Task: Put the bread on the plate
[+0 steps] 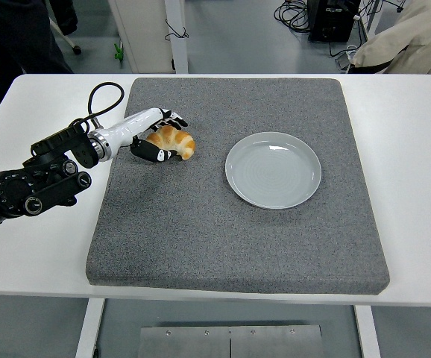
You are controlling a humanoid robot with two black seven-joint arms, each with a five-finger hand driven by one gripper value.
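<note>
The left arm [29,186] runs off the picture's left edge, so only its forearm and wrist show. The left hand [147,138] covers the near-left part of the croissant [174,142], and whether the croissant touches the grey mat [238,224] beneath cannot be told. The tabletop [417,149] is cut at both side edges. At the top, a dark-clothed person [14,37] at left and someone in beige [409,37] at right are cropped.

The mat [238,224] in the frame's centre looks like rough, matt grey felt. The plate [273,169] is glossy and smooth. The bread [175,141] has a shiny golden crust. The table [409,149] is smooth white.
</note>
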